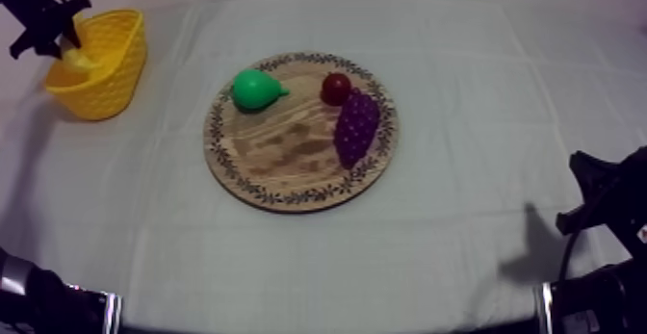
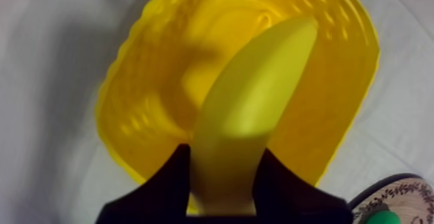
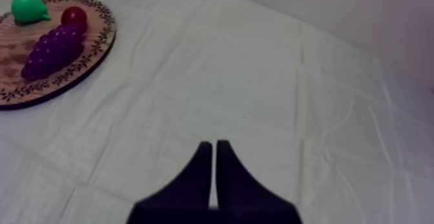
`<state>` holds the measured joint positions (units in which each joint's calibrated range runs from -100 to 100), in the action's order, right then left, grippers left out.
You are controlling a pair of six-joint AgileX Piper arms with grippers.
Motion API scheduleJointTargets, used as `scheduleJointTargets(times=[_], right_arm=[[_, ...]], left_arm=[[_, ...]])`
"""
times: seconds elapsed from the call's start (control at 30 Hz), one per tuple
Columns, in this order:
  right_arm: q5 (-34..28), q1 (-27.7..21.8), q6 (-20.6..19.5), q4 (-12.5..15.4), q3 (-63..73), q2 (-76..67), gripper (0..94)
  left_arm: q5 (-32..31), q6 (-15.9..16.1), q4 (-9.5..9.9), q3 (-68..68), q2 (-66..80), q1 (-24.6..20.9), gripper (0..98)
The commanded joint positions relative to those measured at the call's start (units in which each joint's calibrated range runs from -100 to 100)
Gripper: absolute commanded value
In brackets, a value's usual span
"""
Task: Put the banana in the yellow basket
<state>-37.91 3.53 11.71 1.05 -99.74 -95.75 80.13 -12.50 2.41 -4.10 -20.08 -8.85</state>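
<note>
The yellow banana (image 2: 248, 104) is between my left gripper's opening black fingers (image 2: 165, 181) and hangs over the mouth of the yellow basket (image 2: 161, 78). From above, my left gripper (image 1: 60, 32) sits at the basket (image 1: 106, 78), upper left of the table, with a bit of banana (image 1: 79, 59) below it. The round wooden board (image 1: 279, 160) in the middle carries a green pear (image 1: 256, 89), a small red fruit (image 1: 336, 89) and purple grapes (image 1: 355, 126). My right gripper (image 3: 214, 150) is shut on nothing, low over bare cloth right of the board (image 3: 13, 91).
The right arm (image 1: 607, 213) rests at the table's lower right edge. The board's rim (image 2: 394, 197) and a bit of the pear (image 2: 387, 217) lie just beside the basket. Bare cloth surrounds the board.
</note>
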Motion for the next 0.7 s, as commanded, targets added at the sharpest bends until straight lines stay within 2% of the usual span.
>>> scheduleJointTargets(times=[0.0, 0.17, 0.37, 0.53, 0.67], right_arm=[[0.01, 0.07, -0.01, 0.00, -0.04, -0.01, 0.4], [0.01, 0.07, -0.01, 0.00, -0.04, -0.01, 0.4], [0.01, 0.07, -0.01, 0.00, -0.04, -0.01, 0.4], [0.01, 0.07, -0.01, 0.00, -0.04, -0.01, 0.4], [0.01, 0.07, -0.01, 0.00, -0.04, -0.01, 0.4]], left_arm=[[-2.39, 0.43, -0.45, 1.56, -0.01, -0.06, 43.7], [-5.84, 1.29, -1.66, 4.45, 0.54, -0.26, 55.2], [-8.05, 1.73, -2.37, 6.72, 1.73, -0.30, 59.3], [-9.95, 1.67, -2.38, 10.03, 3.74, -0.36, 53.6], [-12.01, 1.61, -2.27, 13.67, 6.33, -0.46, 41.1]])
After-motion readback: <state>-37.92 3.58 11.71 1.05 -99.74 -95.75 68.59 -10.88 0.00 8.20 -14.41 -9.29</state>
